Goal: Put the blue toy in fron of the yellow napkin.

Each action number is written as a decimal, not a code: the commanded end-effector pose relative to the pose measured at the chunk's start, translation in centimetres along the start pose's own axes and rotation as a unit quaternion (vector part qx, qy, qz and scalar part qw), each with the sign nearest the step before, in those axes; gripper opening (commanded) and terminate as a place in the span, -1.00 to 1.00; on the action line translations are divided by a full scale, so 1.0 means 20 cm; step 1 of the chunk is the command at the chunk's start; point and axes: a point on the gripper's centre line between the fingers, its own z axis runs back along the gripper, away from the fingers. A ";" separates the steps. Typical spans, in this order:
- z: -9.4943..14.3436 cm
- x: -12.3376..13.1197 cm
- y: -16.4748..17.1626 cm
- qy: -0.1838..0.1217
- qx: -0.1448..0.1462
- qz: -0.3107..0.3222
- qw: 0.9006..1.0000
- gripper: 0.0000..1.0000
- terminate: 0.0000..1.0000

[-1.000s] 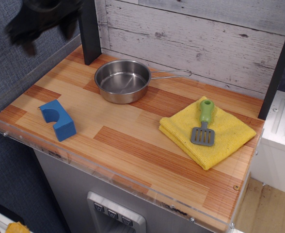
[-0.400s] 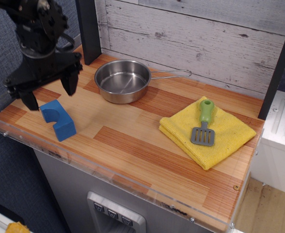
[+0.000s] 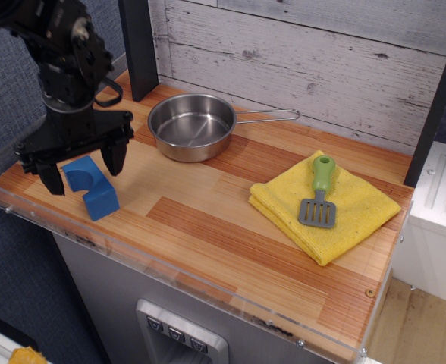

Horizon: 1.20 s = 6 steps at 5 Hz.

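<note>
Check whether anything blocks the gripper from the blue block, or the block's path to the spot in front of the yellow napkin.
Nothing visible does. The open gripper straddles the notched blue block; bare wooden counter leads to the yellow folded napkin.

I see the blue toy point(image 3: 91, 189) as a flat, matte mid-blue with no markings, the brightest cool colour near the steel pan point(image 3: 192, 126). The pan itself reads plain silver-grey, shiny inside, with a thin wire-coloured handle. To the pan's right lies the yellow napkin point(image 3: 352, 216), a strong plain lemon yellow. On it I make out a spatula point(image 3: 318, 195) with a lime-green handle and a dark grey slotted blade. The gripper point(image 3: 82, 165), on the pan's left, is black all over. The tabletop point(image 3: 208, 220) shows striped orange-brown and pale tan wood planks. Behind the pan, the wall point(image 3: 306, 61) is whitewashed grey board, weathered.
</note>
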 end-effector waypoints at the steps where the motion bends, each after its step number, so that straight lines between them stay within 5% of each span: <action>1: -0.07 0.05 0.02 -0.006 0.017 -0.004 1.000 1.00 -1.00; 2: -0.12 0.05 0.02 -0.005 0.022 -0.015 1.000 1.00 -1.00; 3: -0.13 0.05 0.01 -0.013 0.023 -0.017 1.000 -1.00 -1.00; 6: -0.10 0.05 0.02 -0.023 0.014 -0.018 0.999 -1.00 -1.00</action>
